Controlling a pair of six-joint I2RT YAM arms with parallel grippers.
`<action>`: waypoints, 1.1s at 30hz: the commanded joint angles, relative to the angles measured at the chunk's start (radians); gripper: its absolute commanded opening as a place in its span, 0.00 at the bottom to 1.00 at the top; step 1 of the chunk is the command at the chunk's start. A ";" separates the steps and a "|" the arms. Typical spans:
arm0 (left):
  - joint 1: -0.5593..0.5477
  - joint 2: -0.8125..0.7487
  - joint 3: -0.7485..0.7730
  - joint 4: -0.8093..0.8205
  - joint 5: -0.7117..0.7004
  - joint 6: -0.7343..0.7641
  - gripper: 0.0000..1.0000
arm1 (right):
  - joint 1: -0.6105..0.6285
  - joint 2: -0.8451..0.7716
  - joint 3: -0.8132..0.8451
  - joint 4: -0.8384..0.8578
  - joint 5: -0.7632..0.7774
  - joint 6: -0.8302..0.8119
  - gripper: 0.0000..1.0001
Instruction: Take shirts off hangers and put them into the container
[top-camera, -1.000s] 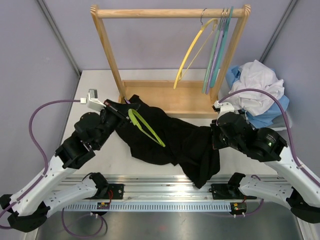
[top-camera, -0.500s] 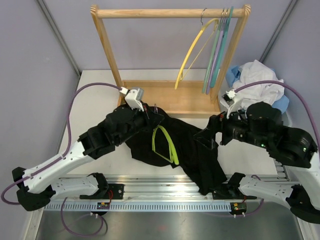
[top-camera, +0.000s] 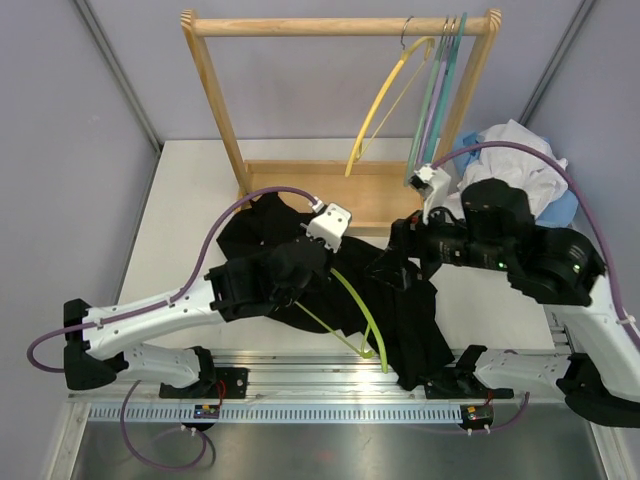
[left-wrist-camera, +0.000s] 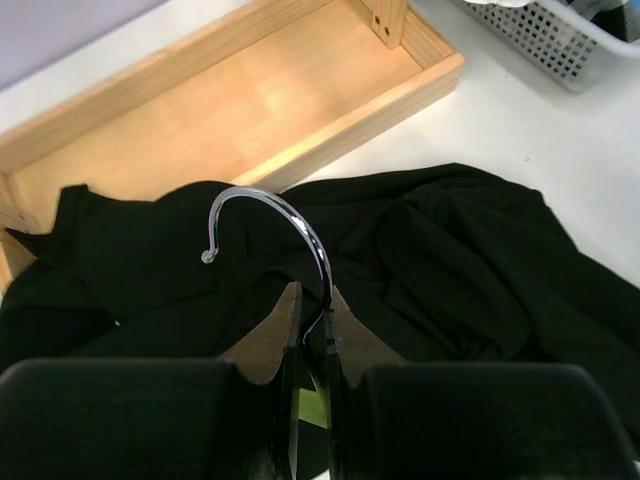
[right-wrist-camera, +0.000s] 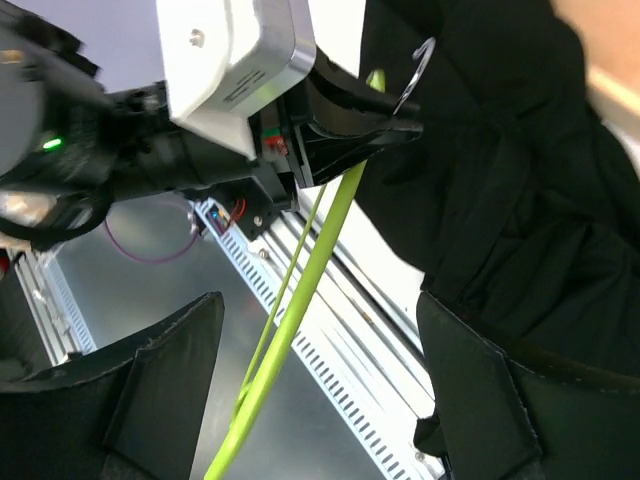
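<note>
My left jaws are clamped on the metal hook (left-wrist-camera: 303, 228) of the lime green hanger (top-camera: 362, 318), mid-frame, over the black shirt (top-camera: 400, 300) sprawled across the worktop (top-camera: 190, 200). My right jaws gape wide apart above the shirt's right part.

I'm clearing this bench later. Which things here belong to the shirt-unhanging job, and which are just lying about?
Job:
black shirt
lime hanger
wooden rack
container
hung hangers

Lying about:
white shirt
blue garment
</note>
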 joint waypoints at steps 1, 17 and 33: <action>-0.013 0.009 0.092 0.071 -0.069 0.093 0.00 | 0.003 0.026 -0.041 0.024 -0.098 0.004 0.84; -0.044 0.076 0.220 0.060 -0.036 0.113 0.00 | 0.083 0.055 -0.161 0.078 -0.114 0.048 0.26; -0.144 -0.167 0.144 0.123 -0.431 0.026 0.99 | 0.097 0.064 -0.013 0.062 0.007 0.022 0.00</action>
